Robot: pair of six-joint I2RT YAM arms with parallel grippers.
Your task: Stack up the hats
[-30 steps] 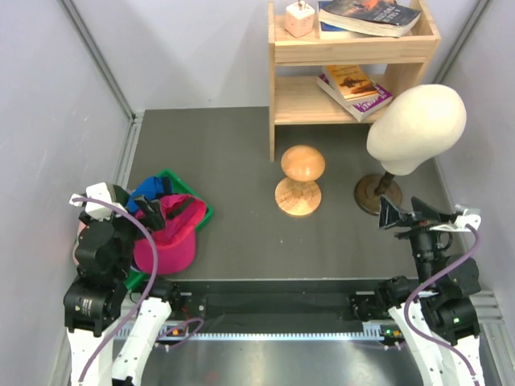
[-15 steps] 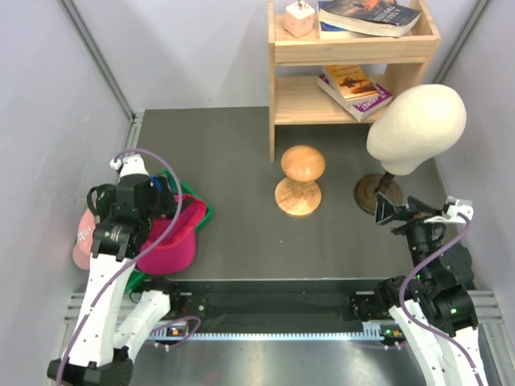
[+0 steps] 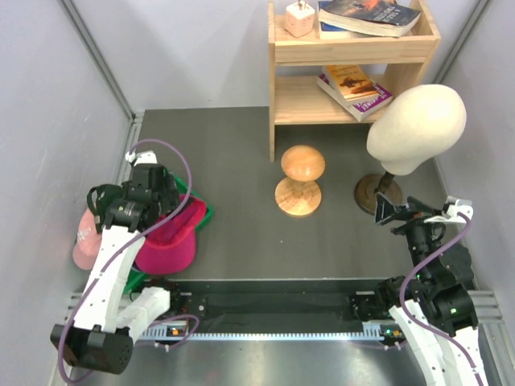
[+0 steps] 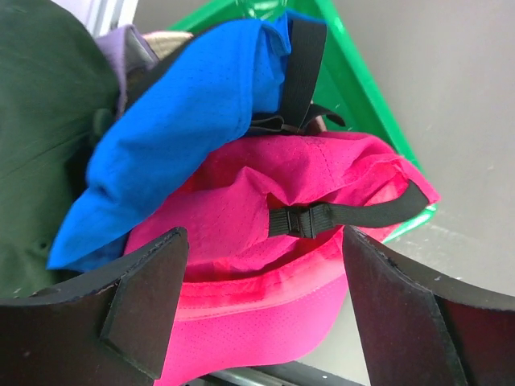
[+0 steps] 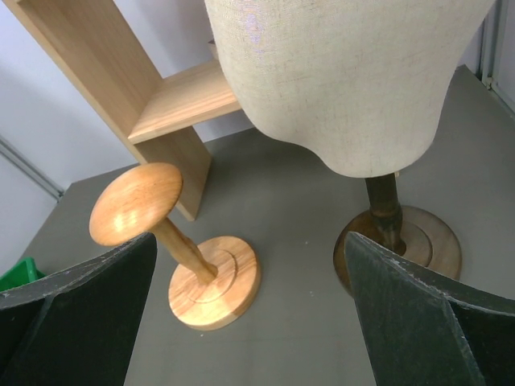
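At the left edge: hats heaped in a green plastic tray [image 3: 206, 213]. A bright pink brimmed fabric hat [image 4: 265, 233] is nearest, a blue mesh baseball cap [image 4: 177, 104] overlaps it, and a pale pink cap [image 3: 79, 248] sits beside the tray.
Step in hand: choosing a hat to lift, I'd say; no tidy stack yet.
Left gripper [image 4: 265, 310]: arm arched over the heap, pointing down, jaws spread wide, empty.
Next move: go lower and pinch the pink crown near its black strap [image 4: 346, 215].
Right gripper [image 5: 249, 322]: by the right edge, raised, jaws apart, empty, facing the cream mannequin head [image 5: 346, 72].

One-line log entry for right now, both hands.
left hand: open, above bright pink hat and blue cap at green bin | right hand: open, empty, facing wooden stand | no hat gripped
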